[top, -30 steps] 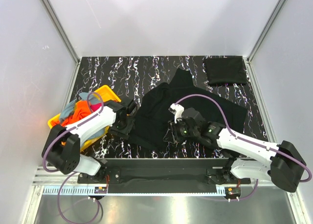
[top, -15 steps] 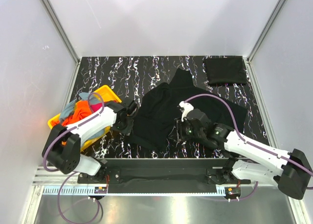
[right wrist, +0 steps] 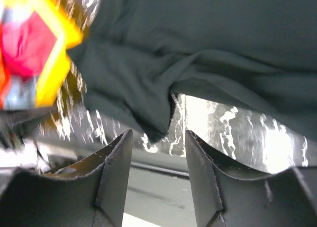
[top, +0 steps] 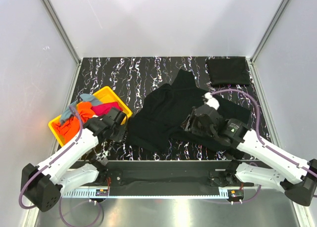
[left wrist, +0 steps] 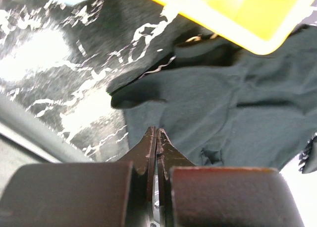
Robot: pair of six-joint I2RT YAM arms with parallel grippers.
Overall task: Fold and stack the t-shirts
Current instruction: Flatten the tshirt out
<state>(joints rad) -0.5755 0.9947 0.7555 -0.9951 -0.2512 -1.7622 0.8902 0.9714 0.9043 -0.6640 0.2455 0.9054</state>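
Both arms have drawn back from the shirt (top: 168, 113): the left one towards the near-left corner, the right one towards the right edge. Left fingers (left wrist: 156, 138) are pressed fully together with no cloth visible between them, hanging just off the shirt's near-left edge, beside the bin (top: 113, 95). Right fingers (top: 189, 124) are spread well apart and hold nothing, above the shirt's near hem. That black shirt lies rumpled and unfolded across the middle of the table (top: 124, 73). A folded shirt (top: 228, 71) sits in the far-right corner. Bright clothes (top: 81, 114) fill the yellow bin by the left edge.
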